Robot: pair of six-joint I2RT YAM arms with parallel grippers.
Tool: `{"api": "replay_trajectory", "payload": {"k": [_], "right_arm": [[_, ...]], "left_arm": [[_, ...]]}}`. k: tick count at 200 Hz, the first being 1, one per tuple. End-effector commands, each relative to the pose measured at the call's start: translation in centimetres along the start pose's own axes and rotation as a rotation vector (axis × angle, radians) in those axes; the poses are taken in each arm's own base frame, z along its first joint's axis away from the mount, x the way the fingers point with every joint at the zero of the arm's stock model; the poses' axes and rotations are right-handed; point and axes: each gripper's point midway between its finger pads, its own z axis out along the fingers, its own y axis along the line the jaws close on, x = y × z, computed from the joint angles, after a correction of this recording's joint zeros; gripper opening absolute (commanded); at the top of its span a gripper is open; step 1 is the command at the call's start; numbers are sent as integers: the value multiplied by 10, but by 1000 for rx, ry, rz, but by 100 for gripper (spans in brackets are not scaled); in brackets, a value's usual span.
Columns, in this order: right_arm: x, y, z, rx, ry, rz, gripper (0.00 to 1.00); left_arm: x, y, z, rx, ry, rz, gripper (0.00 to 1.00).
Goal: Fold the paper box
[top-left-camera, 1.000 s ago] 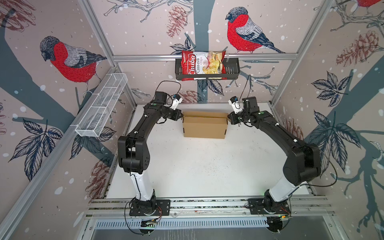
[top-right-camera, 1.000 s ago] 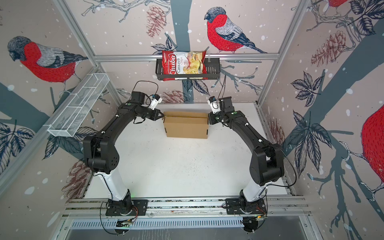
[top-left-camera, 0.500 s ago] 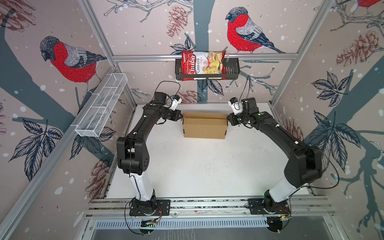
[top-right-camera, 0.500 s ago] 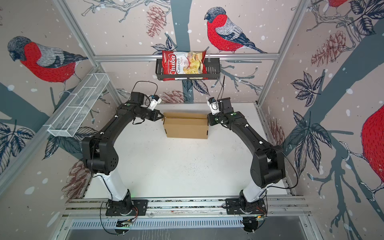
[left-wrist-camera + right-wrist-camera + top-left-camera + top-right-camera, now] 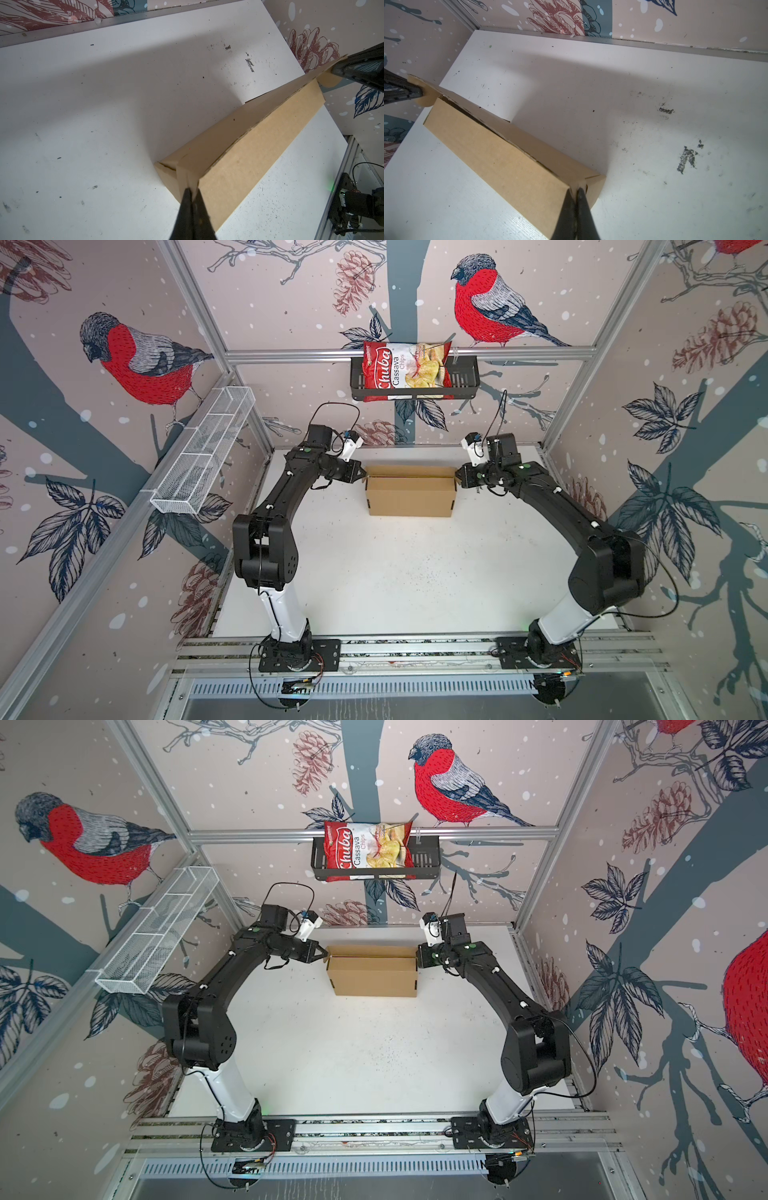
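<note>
Box [image 5: 409, 497] is plain brown corrugated cardboard, unprinted, long and low. It sits on the white, scuffed tabletop [image 5: 395, 572] towards the rear wall, about midway between the two arms, with its long side across both top views. It is partly formed: a flat front panel stands up from the tabletop facing the arm bases, and behind its top edge a second panel slopes down towards the rear wall, so from either end the profile reads as a wedge. In the wrist views [image 5: 249, 149] [image 5: 500, 149] a dark gap runs along the ridge where the two panels meet; the seam is not flush. Slots show on the front panel near its right edge in a top view. A small rounded tab sticks out at each end at ridge height. Left end effector [image 5: 362, 477] is at the box's left end, fingers pinched together on that end's tab; the left wrist view [image 5: 192, 194] shows cardboard between the tips. Right end effector [image 5: 458, 479] is at the opposite end, likewise clamped tight on its tab [image 5: 576, 193]. The lower edge of the box appears to rest on the tabletop.
</note>
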Motion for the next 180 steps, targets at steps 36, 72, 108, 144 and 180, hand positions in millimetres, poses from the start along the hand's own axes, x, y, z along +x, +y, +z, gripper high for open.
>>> {"api": "replay_trajectory", "payload": {"k": [36, 72, 108, 144, 180], "right_arm": [[-6, 17, 6, -57, -47, 103, 2], [-3, 10, 7, -26, -72, 136, 2], [-8, 12, 5, -29, -85, 184, 2], [-4, 12, 11, -23, -85, 211, 1], [4, 1, 15, 33, -86, 224, 1]], "left_arm": [[6, -12, 1, 40, 21, -19, 0], [6, -13, 1, 43, 21, -21, 0], [6, -15, 2, 49, 20, -20, 0], [6, -16, 3, 51, 21, -20, 0], [5, -17, 1, 46, 20, -17, 0]]}}
